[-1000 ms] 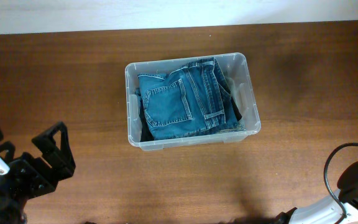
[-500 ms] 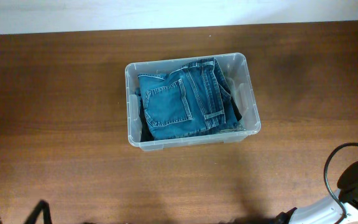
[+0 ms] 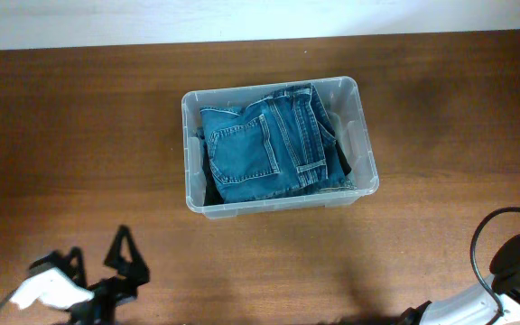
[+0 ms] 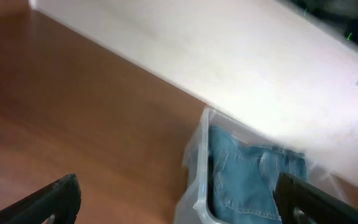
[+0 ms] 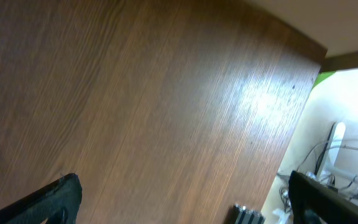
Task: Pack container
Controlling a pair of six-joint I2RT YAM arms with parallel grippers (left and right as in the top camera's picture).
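The container (image 3: 190, 144) stands at upper centre of the overhead frame, in the same position as a second ago. The folded jeans (image 3: 264, 149) lie inside it.

The left gripper (image 3: 97, 266) has changed position. It left the left edge, dropped almost out of the bottom edge, and now shows at lower left. Its jaws are spread wide and empty, well apart from the container. The right gripper (image 5: 185, 202) is likewise released, over bare table (image 5: 135, 93).

Judgement: both arms are retracted and the jeans are stowed. Packing appears complete, or the arms await another item.
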